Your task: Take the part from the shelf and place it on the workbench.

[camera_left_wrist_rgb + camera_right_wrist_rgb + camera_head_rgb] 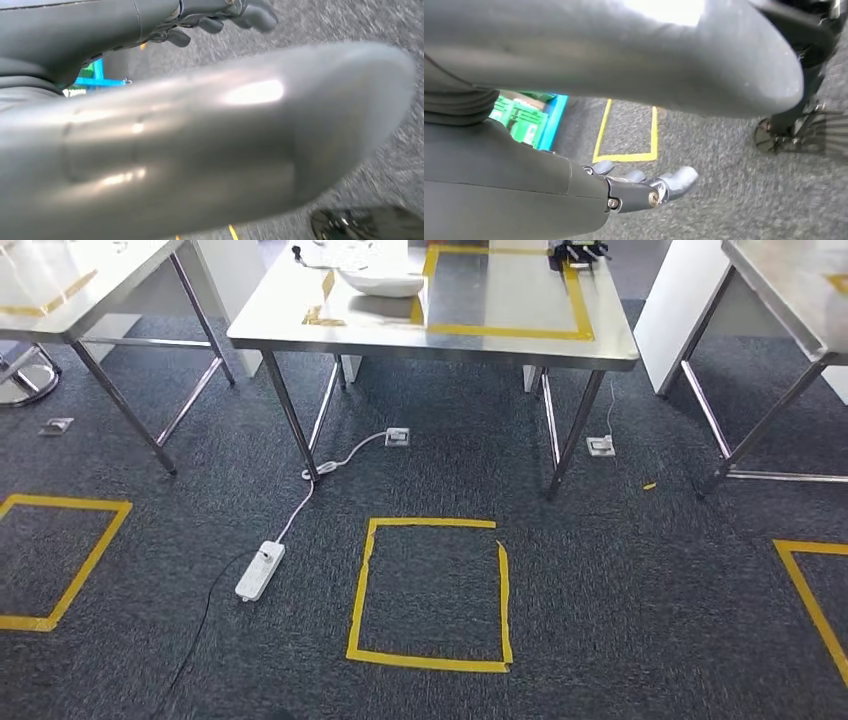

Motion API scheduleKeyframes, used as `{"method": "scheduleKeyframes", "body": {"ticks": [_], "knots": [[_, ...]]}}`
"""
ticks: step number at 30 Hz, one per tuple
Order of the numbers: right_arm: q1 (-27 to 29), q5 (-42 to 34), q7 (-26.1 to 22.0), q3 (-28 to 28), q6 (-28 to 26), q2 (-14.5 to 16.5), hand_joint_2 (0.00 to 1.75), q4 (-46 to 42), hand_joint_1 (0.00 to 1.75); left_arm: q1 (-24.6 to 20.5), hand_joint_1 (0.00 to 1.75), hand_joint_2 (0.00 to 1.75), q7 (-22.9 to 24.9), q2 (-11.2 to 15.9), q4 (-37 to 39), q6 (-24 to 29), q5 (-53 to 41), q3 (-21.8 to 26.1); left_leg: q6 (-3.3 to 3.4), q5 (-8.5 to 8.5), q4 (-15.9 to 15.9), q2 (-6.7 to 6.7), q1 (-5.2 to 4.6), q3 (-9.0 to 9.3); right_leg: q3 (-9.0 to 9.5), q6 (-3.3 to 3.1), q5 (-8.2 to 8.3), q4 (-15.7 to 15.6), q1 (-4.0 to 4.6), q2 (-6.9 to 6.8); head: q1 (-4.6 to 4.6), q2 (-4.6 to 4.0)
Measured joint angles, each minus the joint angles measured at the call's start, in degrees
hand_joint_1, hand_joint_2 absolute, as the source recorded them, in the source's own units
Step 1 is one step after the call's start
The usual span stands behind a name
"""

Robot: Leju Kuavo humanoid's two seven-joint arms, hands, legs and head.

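No text, label, brand or number can be read anywhere: the tables, the carpet with its yellow tape squares (430, 594) and the power strip (260, 570) bear none.

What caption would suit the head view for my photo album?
Steel workbench with a white part on it; yellow tape square and white power strip on grey carpet.

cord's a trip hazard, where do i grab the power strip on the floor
Probably the middle of the power strip, from straight above, fingers across its narrow width: it lies flat, long and slim, and its cord leaves the far end.
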Motion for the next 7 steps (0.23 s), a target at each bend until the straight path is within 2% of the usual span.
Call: {"method": "scheduleKeyframes", "body": {"ticks": [1, 2, 3, 5, 6, 7], "knots": [[-0.1, 0.0, -0.2, 0.0, 0.0, 0.0, 0.0, 0.0, 0.0, 0.1, 0.0, 0.0, 0.6, -0.1, 0.0, 0.1, -0.2, -0.2, 0.36, 0.65, -0.1, 0.16, 0.06, -0.4, -0.15, 0.4, 0.05, 0.1, -0.12, 0.16, -0.08, 0.0], [-0.1, -0.1, -0.3, 0.0, 0.0, 0.0, 0.0, 0.0, 0.0, 0.1, 0.0, 0.0, 1.0, -0.2, 0.0, 0.2, -0.3, -0.5, 0.79, 1.4, -0.2, 0.29, 0.18, -0.97, -0.49, 0.83, -1.02, 0.7, -0.22, 0.35, -0.05, 0.0], [0.0, -0.1, -0.4, 0.0, 0.0, 0.1, 0.0, 0.0, 0.0, 0.2, 0.0, 0.0, 1.2, -0.2, 0.1, 0.4, -0.4, -0.7, 1.1, 2.27, -0.3, 0.39, 0.38, -1.75, -1.05, 1.27, -3.39, 2.4, -0.36, 0.54, 0.03, 0.0], [0.2, -0.1, -0.5, 0.0, 0.0, 0.2, 0.0, 0.0, 0.0, 0.3, 0.0, 0.0, 1.3, -0.2, 0.0, 0.7, -0.5, -0.9, 1.31, 3.93, -0.3, 0.38, 0.55, -3.8, -2.49, 2.08, -9.99, 8.9, -0.98, 0.74, 0.26, 0.0], [0.3, -0.1, -0.5, 0.0, 0.0, 0.2, 0.0, 0.0, 0.0, 0.4, 0.0, 0.0, 1.3, -0.2, 0.0, 0.8, -0.6, -0.9, 1.18, 4.76, -0.2, 0.39, 0.61, -4.86, -3.0, 2.43, -12.13, 12.6, -1.28, 0.74, 0.3, 0.0], [0.3, -0.1, -0.5, 0.0, 0.0, 0.2, 0.0, 0.0, 0.0, 0.5, 0.0, 0.0, 1.3, -0.2, 0.0, 0.8, -0.6, -0.9, 1.12, 5.16, -0.1, 0.39, 0.63, -5.4, -3.26, 2.61, -13.14, 14.5, -1.43, 0.74, 0.3, 0.0]]}}
